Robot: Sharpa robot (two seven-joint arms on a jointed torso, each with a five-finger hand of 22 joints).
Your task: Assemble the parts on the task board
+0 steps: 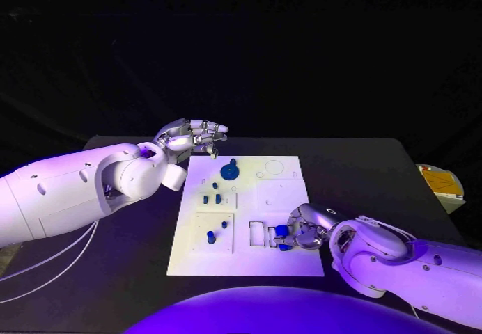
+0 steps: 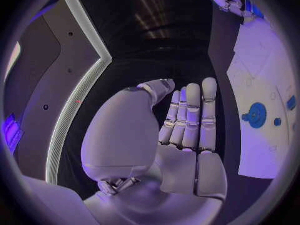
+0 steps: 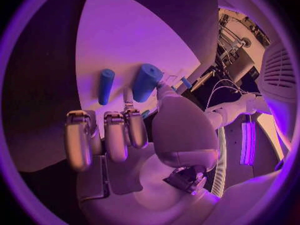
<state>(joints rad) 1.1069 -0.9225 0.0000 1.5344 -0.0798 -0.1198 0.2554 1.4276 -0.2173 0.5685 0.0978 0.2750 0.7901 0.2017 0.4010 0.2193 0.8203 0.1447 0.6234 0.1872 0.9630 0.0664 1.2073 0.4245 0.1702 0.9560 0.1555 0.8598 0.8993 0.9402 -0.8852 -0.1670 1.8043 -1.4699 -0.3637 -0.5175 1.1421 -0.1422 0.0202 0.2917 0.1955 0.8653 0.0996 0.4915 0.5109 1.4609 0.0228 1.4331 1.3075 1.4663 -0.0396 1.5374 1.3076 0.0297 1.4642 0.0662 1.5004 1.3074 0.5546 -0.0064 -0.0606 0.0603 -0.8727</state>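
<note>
The head view looks down from up high at the black table (image 1: 372,174). It sees the whole white task board (image 1: 251,257) and both arms, from far off.

The left wrist view sits just behind the left hand (image 2: 187,135). It looks along the fingers, very close. The task board (image 2: 256,150) lies off to one side there, with a round blue part (image 2: 255,115) on it.

The right wrist view sits just behind the right hand (image 3: 125,135). It looks down at the board (image 3: 125,40) from very near.

All three views share the task board.
</note>
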